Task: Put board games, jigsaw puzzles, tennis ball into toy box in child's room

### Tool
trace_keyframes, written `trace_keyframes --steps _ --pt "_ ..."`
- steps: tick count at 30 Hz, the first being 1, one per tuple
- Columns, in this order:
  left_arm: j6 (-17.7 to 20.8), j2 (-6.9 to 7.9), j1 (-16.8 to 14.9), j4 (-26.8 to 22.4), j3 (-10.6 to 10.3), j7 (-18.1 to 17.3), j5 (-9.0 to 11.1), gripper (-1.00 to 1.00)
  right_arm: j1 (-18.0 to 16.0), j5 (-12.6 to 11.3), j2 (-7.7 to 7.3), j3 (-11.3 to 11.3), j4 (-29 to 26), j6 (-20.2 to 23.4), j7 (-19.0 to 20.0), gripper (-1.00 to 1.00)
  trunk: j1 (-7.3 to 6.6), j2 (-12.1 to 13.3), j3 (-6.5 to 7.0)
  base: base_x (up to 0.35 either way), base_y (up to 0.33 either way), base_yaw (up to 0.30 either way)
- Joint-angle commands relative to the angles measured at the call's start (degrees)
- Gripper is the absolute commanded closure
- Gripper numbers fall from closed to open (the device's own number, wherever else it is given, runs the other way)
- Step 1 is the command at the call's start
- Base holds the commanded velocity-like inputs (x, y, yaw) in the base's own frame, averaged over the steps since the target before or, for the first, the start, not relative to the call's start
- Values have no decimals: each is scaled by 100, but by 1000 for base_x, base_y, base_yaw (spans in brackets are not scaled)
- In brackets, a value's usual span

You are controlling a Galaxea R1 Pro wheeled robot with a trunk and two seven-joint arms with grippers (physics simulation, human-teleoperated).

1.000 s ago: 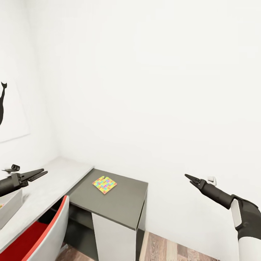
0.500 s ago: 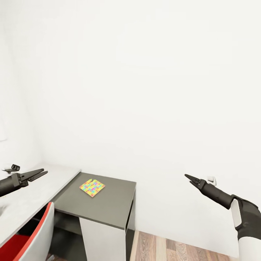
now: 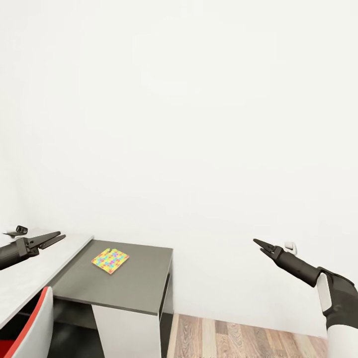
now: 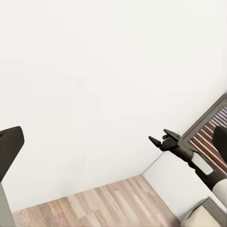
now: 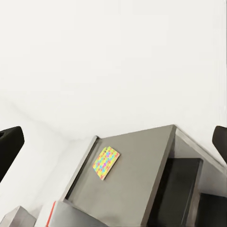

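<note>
One jigsaw puzzle (image 3: 110, 260), a thin multicolour square, lies flat on the dark grey lower section of the table (image 3: 139, 283); the right wrist view has this jigsaw puzzle (image 5: 106, 163) too. The table's pale grey top (image 3: 35, 271) runs off to the left. My left gripper (image 3: 55, 238) hovers open over that pale top, empty. My right gripper (image 3: 259, 243) is held out in free air well right of the table, open and empty, and it appears as the right gripper (image 4: 158, 139) in the left wrist view. A corner of the toy box shows at the bottom left of the right wrist view; the board games and tennis ball are out of view.
A white chair with a red seat (image 3: 27, 330) stands at the table's near left. A bare white wall (image 3: 199, 124) rises behind everything. Brown wood-plank floor (image 3: 223, 340) lies right of the cabinet, under my right arm.
The whole picture has shifted: the head view has swung right, so the table and puzzle sit further left and the poster and grey tray corner have left the frame. Both grippers look unchanged.
</note>
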Motion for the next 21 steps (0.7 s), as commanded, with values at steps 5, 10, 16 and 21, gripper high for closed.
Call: trace_keyframes --steps 5,10,16,21 --pt "61 -4 0 2 -7 -24 -5 -100 25 -17 3 -4 110 42 32 -100 2 -5 -45 0 0 -137" --pt "61 -12 0 1 -22 -24 -5 -100 54 -21 2 -3 795 -24 63 -100 2 -5 -89 0 0 -128" --pt "60 -10 0 0 -23 -24 -5 -100 58 -3 13 10 1108 -244 67 -100 2 -5 -143 0 0 -108" --pt "61 -7 0 0 -18 -24 -5 -100 51 8 23 27 1158 -298 61 -100 2 -5 -189 0 0 -83"
